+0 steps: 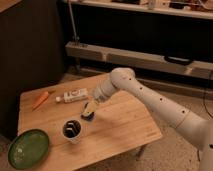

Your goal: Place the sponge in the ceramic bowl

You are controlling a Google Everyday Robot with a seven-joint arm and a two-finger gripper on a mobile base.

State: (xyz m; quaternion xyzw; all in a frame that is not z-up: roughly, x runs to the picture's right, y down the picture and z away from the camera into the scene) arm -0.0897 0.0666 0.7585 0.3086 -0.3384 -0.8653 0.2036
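The gripper [90, 108], just right of and behind the cup [73, 130], is a blurred pale shape that runs into the sponge [88, 115]. Where one ends and the other begins cannot be told, nor whether the sponge touches the table [125, 131]. The cup's inside is a dark smear with pale flecks, unreadable. Behind the cup, the label on the lying bottle [72, 95] is too small to read. Far right of the cup, the arm [165, 106] is cut off by the view's right edge.
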